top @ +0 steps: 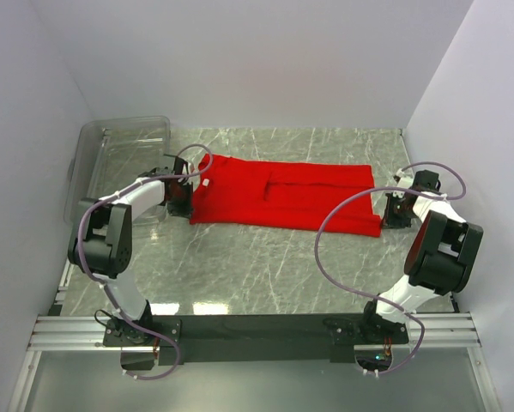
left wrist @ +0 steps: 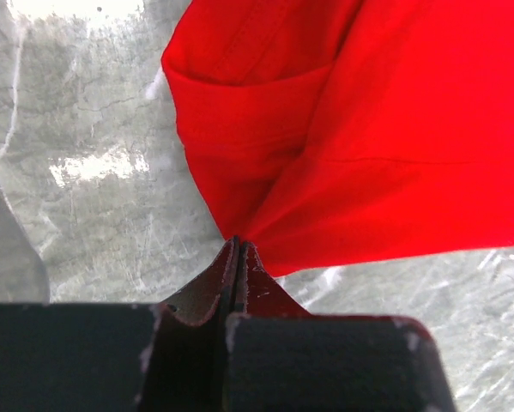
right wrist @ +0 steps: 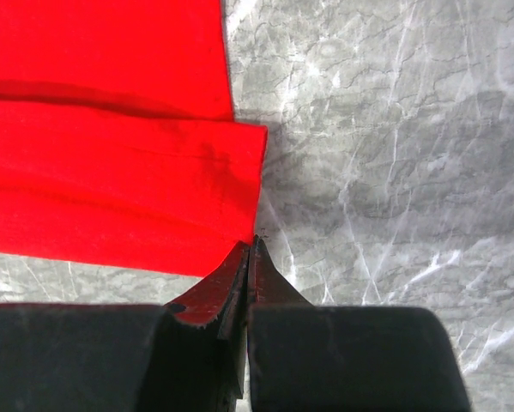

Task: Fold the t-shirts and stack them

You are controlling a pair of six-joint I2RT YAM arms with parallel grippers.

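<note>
- Left gripper: jaws closed, pinching a gathered corner of the red t-shirt.
- Right gripper: jaws closed on the opposite hem corner.
- t-shirt: folded lengthwise, flat on the table.

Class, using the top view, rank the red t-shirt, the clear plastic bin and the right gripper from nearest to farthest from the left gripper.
1. The red t-shirt, its left end pinched in the left gripper.
2. The clear plastic bin, just beyond on the left.
3. The right gripper, at the shirt's far right end.
</note>
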